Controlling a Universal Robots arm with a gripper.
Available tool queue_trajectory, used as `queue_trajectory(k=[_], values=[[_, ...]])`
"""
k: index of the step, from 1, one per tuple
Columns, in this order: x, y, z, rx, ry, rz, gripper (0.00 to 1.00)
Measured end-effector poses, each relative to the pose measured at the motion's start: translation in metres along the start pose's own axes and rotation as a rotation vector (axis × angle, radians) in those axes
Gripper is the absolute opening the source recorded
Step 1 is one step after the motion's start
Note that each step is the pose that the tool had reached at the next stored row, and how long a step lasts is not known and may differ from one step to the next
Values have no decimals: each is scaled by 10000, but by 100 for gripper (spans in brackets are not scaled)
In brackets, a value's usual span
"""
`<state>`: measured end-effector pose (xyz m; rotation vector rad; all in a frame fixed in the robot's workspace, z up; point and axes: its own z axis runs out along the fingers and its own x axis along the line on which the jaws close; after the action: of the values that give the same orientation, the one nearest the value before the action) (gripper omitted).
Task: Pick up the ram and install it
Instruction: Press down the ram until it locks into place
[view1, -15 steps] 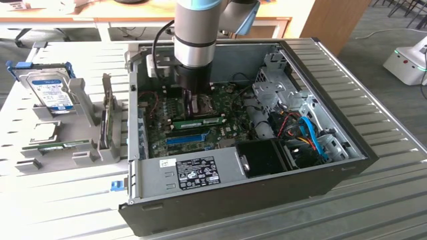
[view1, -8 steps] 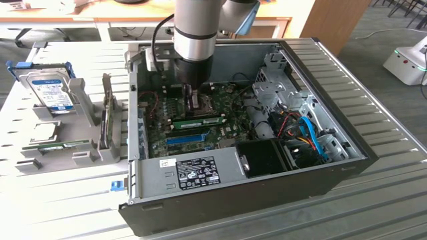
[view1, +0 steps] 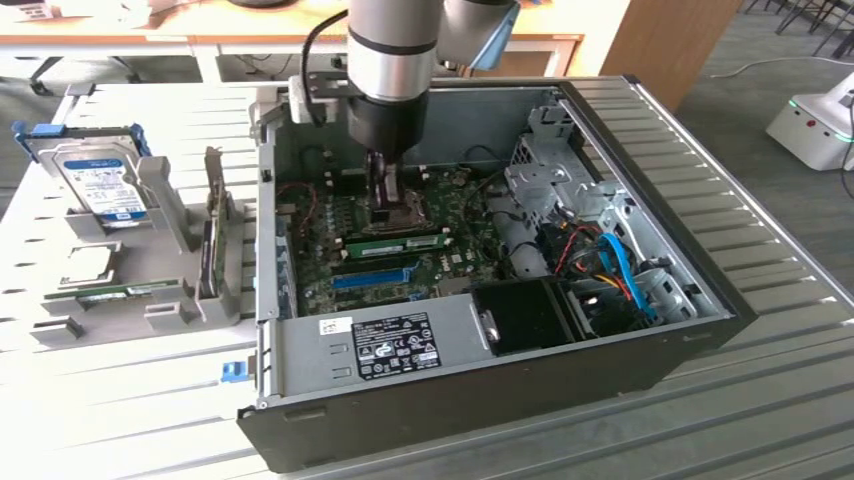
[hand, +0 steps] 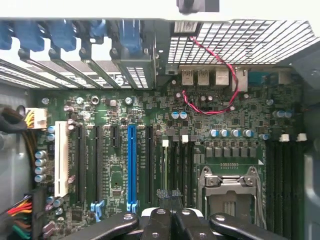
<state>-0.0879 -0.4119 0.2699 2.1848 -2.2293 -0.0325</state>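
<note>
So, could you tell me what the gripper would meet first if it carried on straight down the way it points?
Probably the motherboard: the gripper points down into the open computer case, beside the installed green ram stick. Depth is unclear, so it may already be touching.

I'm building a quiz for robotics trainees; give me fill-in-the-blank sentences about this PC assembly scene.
1. The gripper hangs inside the open computer case, over the green ___.
2. Among the black slots, one long slot strip is bright ___.
3. The hard drive stands in a grey holder on the exterior view's ___ of the case.

Missing words: motherboard; blue; left.
</note>
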Motion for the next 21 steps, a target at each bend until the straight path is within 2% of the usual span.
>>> queue_trajectory(k=[13,21], values=[[0,7,-261,1,-1,0,11],[0,11,-387,1,-1,0,11]])
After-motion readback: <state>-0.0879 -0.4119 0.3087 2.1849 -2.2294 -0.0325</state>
